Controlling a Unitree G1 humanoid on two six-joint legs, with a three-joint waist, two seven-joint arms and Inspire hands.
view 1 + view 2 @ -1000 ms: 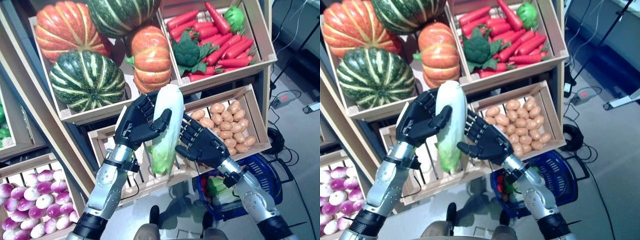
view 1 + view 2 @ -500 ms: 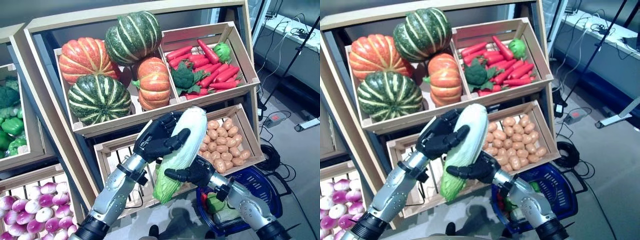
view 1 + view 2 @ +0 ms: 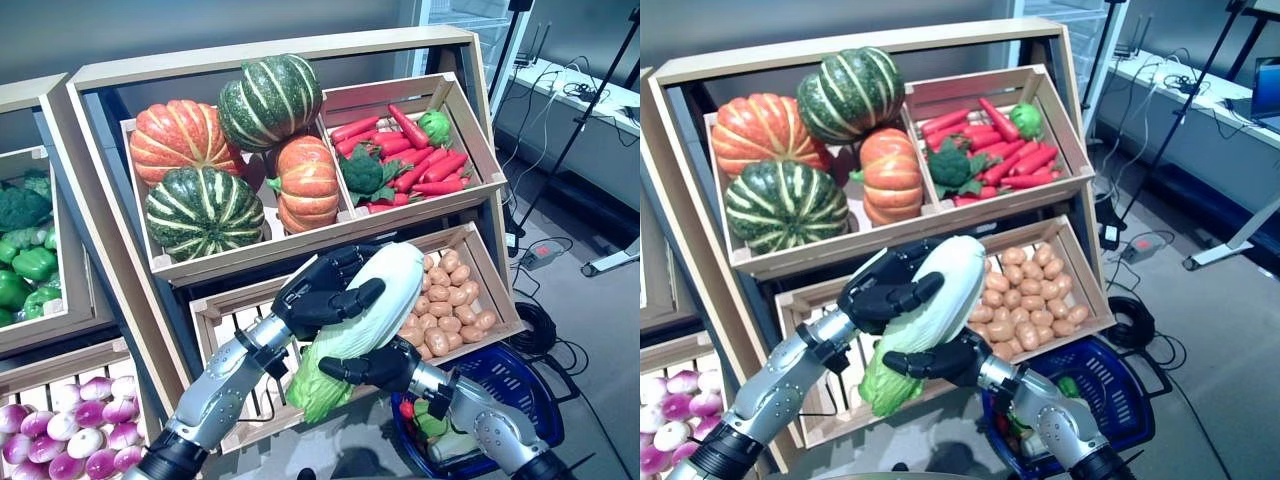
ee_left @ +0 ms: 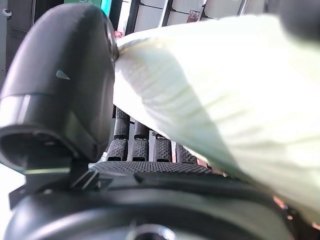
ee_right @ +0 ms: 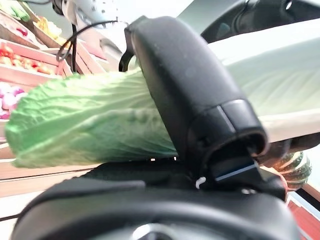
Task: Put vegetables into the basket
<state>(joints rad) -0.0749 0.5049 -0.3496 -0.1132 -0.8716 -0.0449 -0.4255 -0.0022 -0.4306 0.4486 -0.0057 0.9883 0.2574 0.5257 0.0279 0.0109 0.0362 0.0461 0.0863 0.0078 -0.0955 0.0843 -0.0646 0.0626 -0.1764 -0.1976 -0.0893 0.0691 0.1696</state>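
One cabbage (image 3: 358, 325) held slantwise before the shelf, leafy end down, left hand (image 3: 322, 290) curled over its pale upper part, right hand (image 3: 372, 366) wrapped under the middle. Four pumpkins (image 3: 803, 140) above; one blue basket (image 3: 1118, 383) below right.

Left wrist: thumb (image 4: 65, 90) pressed against white ribs.

Right wrist: thumb (image 5: 195, 105) clamped across green leaves.

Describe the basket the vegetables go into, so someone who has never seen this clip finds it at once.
Start at the wooden shelf of crates and go to the potato crate at its lower right. The basket sits on the floor just in front of and below that crate, under the right arm. It is the only blue, mesh-sided plastic container here, with black handles and some vegetables already inside; the crates around it are wood.
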